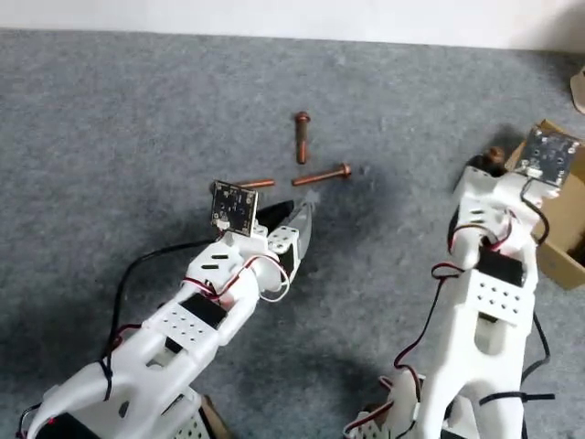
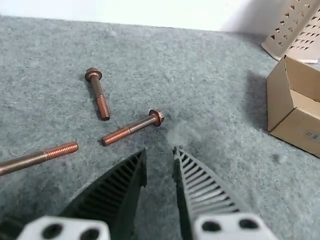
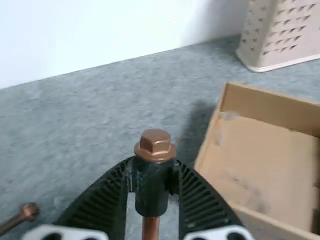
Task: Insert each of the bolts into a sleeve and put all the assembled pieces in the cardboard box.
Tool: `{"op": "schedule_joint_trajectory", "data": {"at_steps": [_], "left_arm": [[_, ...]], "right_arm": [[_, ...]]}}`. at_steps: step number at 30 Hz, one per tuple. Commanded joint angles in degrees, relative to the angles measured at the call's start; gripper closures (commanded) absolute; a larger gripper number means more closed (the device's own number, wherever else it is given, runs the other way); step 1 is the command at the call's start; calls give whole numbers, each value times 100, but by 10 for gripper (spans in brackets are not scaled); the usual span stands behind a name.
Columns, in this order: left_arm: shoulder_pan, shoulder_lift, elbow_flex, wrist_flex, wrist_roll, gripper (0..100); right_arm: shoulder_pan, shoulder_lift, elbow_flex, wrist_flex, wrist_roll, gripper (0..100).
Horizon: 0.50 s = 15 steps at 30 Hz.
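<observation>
Bolt [image 3: 155, 144], seated in its sleeve [image 3: 150, 195], is sitting clamped in the right gripper [image 3: 152, 170], with the cardboard box [image 1: 559, 261] lying just right of it at the high view's right edge; the left gripper [image 2: 160, 155] is hanging slightly parted.

Left arm [image 1: 183, 334] and right arm [image 1: 489, 293]: white printed shells, black servos, perforated plates, red, black and white cables, a dark camera board [image 1: 234, 205] per wrist. Left tool [image 2: 159, 151], right tool [image 3: 152, 165]: black ribbed fingers [image 2: 120, 192], white mounts.
</observation>
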<state>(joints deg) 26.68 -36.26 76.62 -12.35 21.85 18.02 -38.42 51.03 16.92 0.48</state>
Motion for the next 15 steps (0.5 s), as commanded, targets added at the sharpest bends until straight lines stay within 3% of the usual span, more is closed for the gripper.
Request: {"op": "schedule_joint_trajectory", "data": {"at_steps": [1, 7, 11, 15], "left_arm": [[-57, 4, -31, 9, 26, 902], [-31, 4, -22, 9, 26, 902], [-31, 4, -22, 9, 26, 902], [-31, 4, -22, 9, 26, 902]], "right_arm": [[286, -119, -532, 4, 88, 993], [699, 330, -963, 207, 105, 993], [1024, 1349, -2158, 1209, 79, 993], [1332, 2255, -3248, 1516, 79, 993]]}}
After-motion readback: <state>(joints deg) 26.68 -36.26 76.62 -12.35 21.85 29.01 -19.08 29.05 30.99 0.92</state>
